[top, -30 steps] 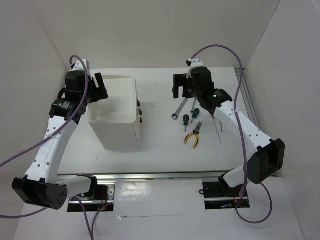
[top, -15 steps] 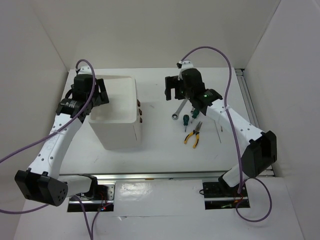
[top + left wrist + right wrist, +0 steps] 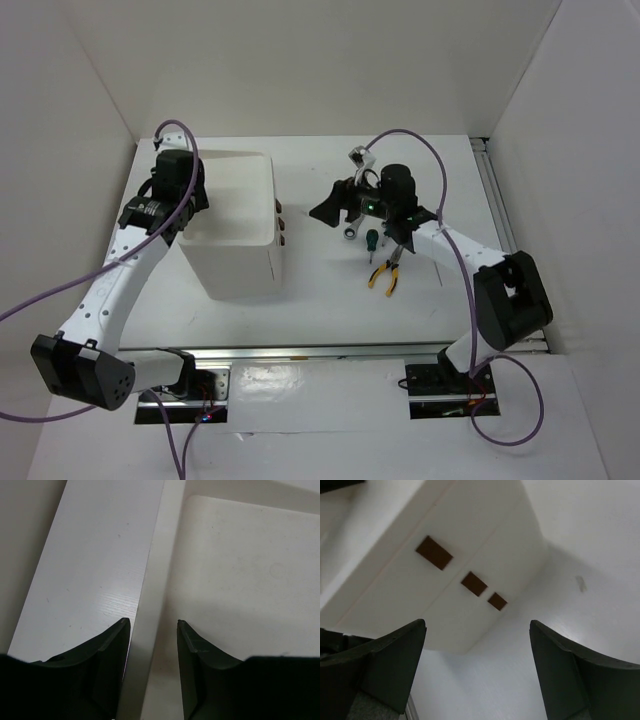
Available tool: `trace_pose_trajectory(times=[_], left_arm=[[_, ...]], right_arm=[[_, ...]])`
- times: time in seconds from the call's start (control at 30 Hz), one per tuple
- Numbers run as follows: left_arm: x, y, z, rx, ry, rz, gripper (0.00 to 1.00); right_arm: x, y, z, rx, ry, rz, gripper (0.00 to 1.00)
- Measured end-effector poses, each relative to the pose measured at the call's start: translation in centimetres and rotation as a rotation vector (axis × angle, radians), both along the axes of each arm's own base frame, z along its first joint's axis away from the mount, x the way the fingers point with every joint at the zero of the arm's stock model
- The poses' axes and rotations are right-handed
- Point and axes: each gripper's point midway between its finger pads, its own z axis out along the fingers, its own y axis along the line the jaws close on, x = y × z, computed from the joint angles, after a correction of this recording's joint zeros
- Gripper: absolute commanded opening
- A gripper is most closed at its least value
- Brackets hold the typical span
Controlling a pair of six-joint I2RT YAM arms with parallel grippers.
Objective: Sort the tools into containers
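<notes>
The white box (image 3: 235, 235) stands left of centre, with three dark brown drawer knobs (image 3: 281, 226) on its right face and a recessed top tray (image 3: 240, 570). My left gripper (image 3: 186, 196) (image 3: 152, 622) is part open around the tray's left wall (image 3: 156, 575), one finger outside and one inside. My right gripper (image 3: 322, 212) (image 3: 477, 625) hangs open and empty, facing the drawer front (image 3: 470, 545) and its knobs (image 3: 474, 583) from a short distance. Behind that gripper on the table lie the silver wrench (image 3: 350, 231), a green-handled screwdriver (image 3: 371, 240) and the yellow-handled pliers (image 3: 386, 272).
White walls close in the table at the back and both sides. Bare white tabletop (image 3: 95, 565) runs along the box's left side. The right forearm (image 3: 440, 235) lies over the tool pile and hides some of it.
The left gripper has settled onto the box's left wall and partly closed around it. The right arm has swung down and left from above the tools, and its gripper now faces the drawer knobs.
</notes>
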Motion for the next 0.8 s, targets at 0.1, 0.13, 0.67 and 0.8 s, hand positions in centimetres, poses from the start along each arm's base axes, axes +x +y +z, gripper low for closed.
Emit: trace_pose_trajectory(times=[0.1,0.13,0.67,0.8], left_arm=[[0.0,0.0,0.0,0.009,-0.001,0.004,0.57],[0.0,-0.1,0.0,0.009,-0.002,0.002,0.59],[0.2,-1.1,0.0,0.001,-0.009,-0.024,0.78],[0.2,-1.3,0.0,-0.002,-0.008,-0.031,0.79]], right_arm=[[-0.4,1.5,1.5,0.098,-0.048,0.09,0.84],[-0.4,1.9,2.0,0.123,-0.064,0.114,0.84],[1.9,6.7,-2.2,0.29,0.025,0.251,0.65],[1.8,7.8,-1.1,0.327,0.008,0.282,0.64]])
